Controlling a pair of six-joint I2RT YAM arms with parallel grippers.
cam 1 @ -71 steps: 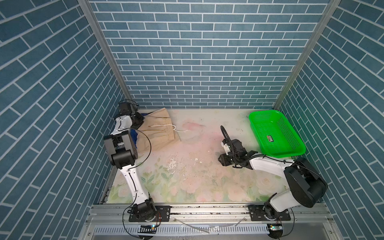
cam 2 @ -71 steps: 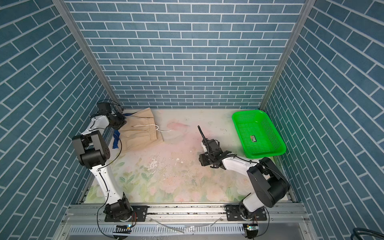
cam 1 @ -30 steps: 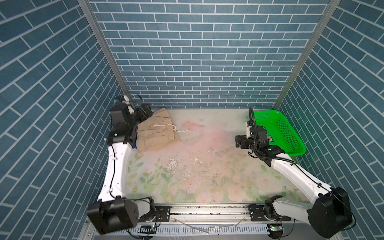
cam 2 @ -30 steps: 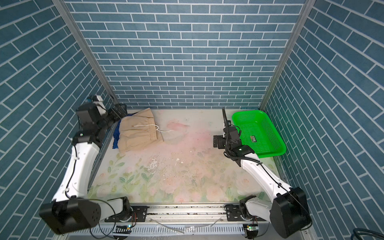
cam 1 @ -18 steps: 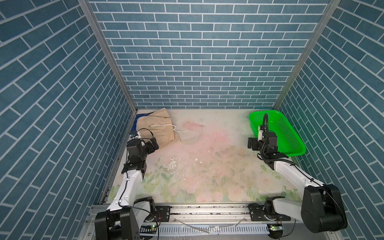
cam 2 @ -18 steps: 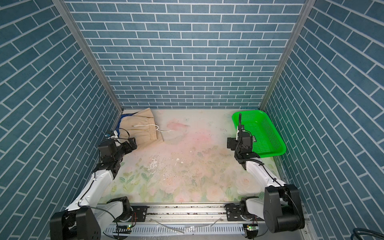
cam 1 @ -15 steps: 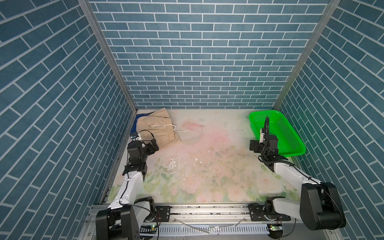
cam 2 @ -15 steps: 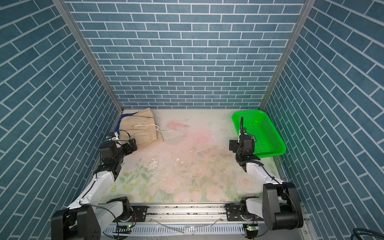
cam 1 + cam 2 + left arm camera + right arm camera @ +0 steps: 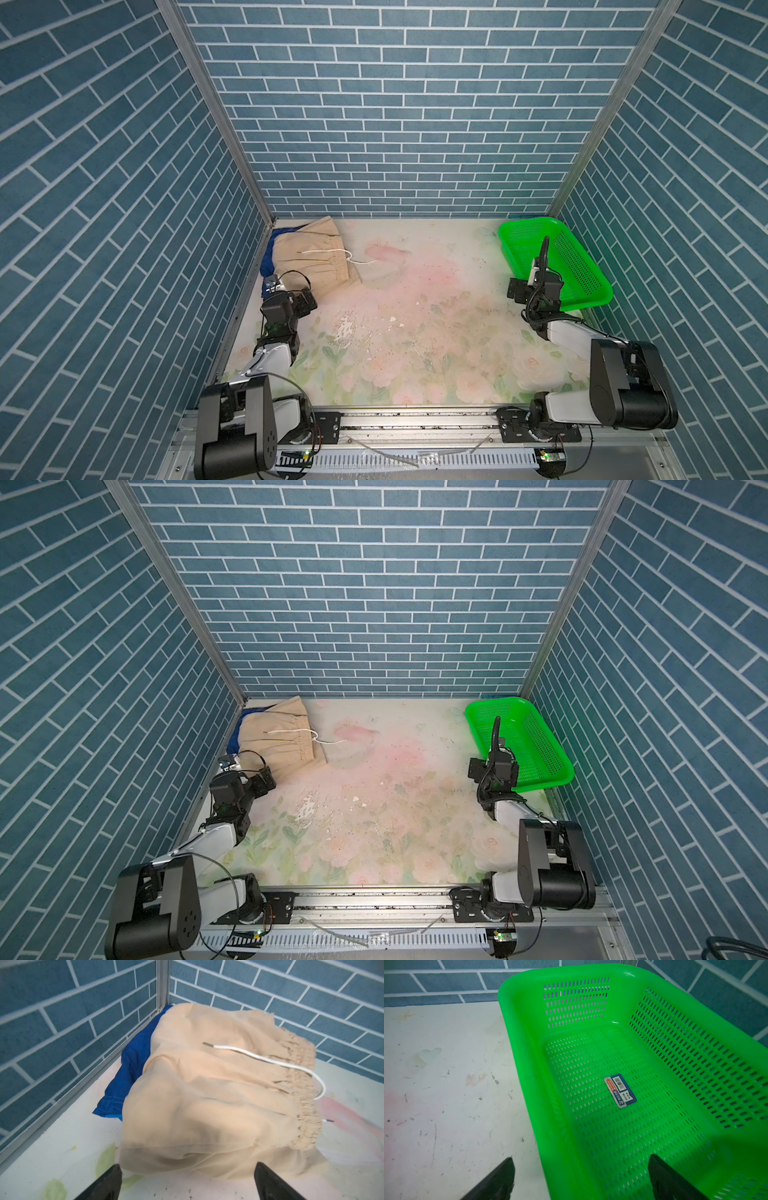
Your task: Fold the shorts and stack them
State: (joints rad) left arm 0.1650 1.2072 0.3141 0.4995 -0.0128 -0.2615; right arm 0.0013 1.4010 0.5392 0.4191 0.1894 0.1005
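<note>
1. Left gripper (image 9: 188,1166) hangs low over the table (image 9: 415,332) with its jaws spread wide and nothing between them, just short of the near hem of the beige shorts (image 9: 207,1095).
2. Those beige shorts lie folded in the far left corner, close to both brick walls. They rest on top of the blue shorts (image 9: 133,1068), of which only a blue strip shows along the wall side.
3. Across the top fold runs the white drawstring (image 9: 259,1057), loose, with one end trailing past the gathered waistband toward the table.
4. My reading is that the stack is made and the step in hand is to leave it undisturbed.
   - To do that well, the left gripper should move up and away from the hem with its jaws wide.
   - No fingertip should drag the soft top fold or hook the cord.
   - The near hem sags a little over the lower pair, so a sideways sweep could pull the pile askew.
5. Further right, the right gripper (image 9: 581,1158) is likewise spread wide and empty. It is poised above the near rim of the green basket (image 9: 519,1059), one finger on the table side and the other over the basket floor.
6. Inside the basket lies only a barcode sticker (image 9: 620,1090); no cloth is there.
7. That arm has nothing to handle, I judge, and is best kept well apart from the stack.
</note>
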